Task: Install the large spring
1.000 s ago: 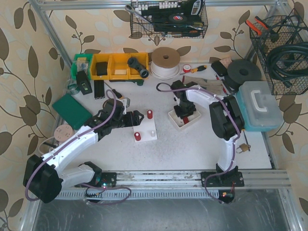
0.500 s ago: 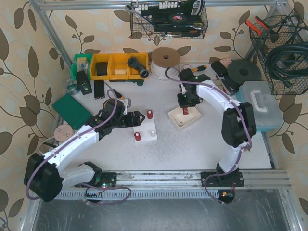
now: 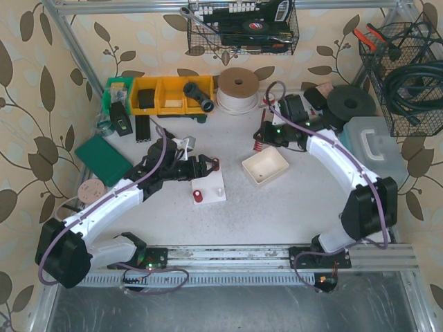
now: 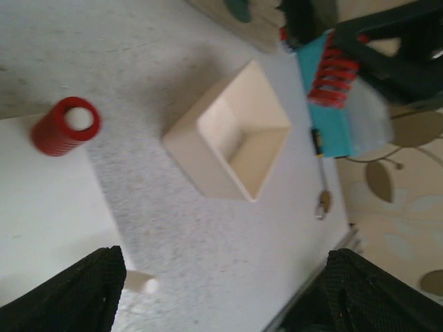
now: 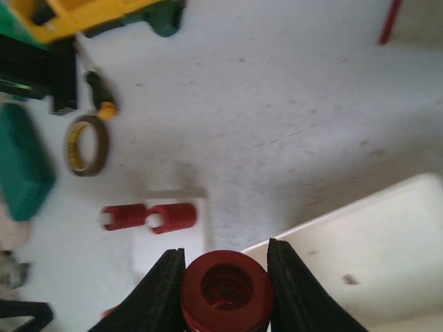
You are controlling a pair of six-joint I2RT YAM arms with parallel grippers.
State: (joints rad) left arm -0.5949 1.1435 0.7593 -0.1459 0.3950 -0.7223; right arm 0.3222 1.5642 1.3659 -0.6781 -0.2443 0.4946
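Leaf-patterned walls closed round a pale speckled worktop (image 3: 277, 214) crowded with tools along its far edge. Above its far middle, the right end effector (image 5: 225, 280) was clamped on the large red coil spring (image 3: 257, 142), whose long axis ran along the fingers, with the bore facing the wrist camera. The flat white base plate (image 3: 208, 183) lay to the left and nearer, past the cream square open box (image 3: 266, 167). It carried two red springs (image 3: 215, 164) and one bare white peg (image 4: 142, 283), probably the target. The left end effector (image 4: 220, 290) hung over the plate's far right corner, spread wide and holding nothing. It was nearer the plate, but the right arm had the spring.
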